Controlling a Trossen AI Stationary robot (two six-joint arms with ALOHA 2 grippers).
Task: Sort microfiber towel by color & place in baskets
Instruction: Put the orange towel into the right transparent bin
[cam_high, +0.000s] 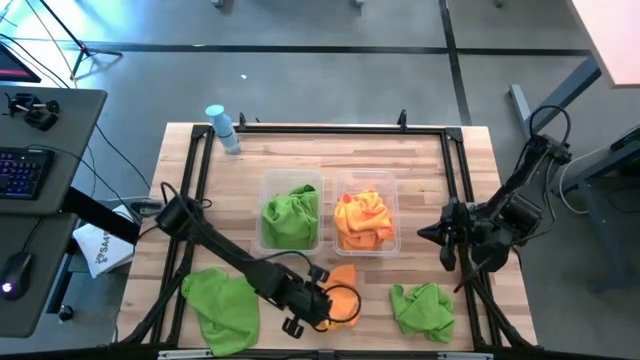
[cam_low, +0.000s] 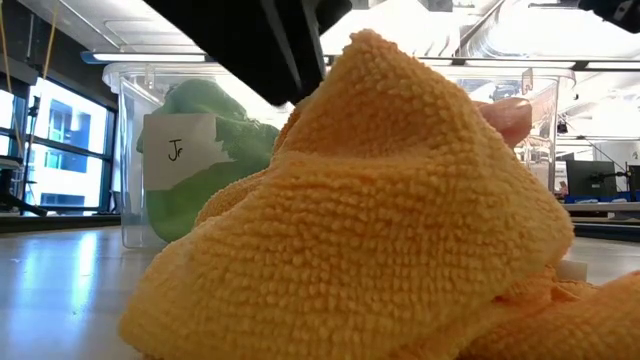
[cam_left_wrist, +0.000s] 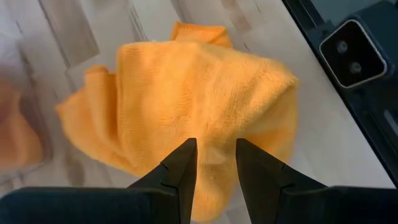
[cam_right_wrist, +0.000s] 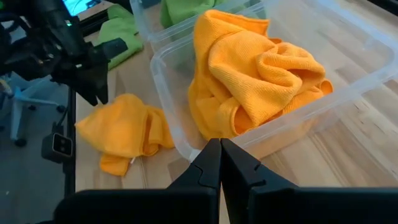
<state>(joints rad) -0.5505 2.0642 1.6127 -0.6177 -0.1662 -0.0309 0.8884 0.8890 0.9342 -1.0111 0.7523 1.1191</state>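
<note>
An orange towel lies near the table's near edge and fills the low view. My left gripper is over it, part open. Two clear bins stand mid-table. The left bin holds a green towel; the right bin holds orange towels. Two more green towels lie flat on the wood, one near-left, one near-right. My right gripper waits shut beside the right bin, touching nothing. My left gripper is poised over a raised fold of the orange towel, coming from above and slanting down. The cloth rises to a peak near the fingers. The rest of the towel lies slack on the table.
A pale-blue bottle stands at the far-left corner. A black frame runs round the table's edges. A paper label is stuck on the left bin's wall. Bare wood shows between the bins and the near towels.
</note>
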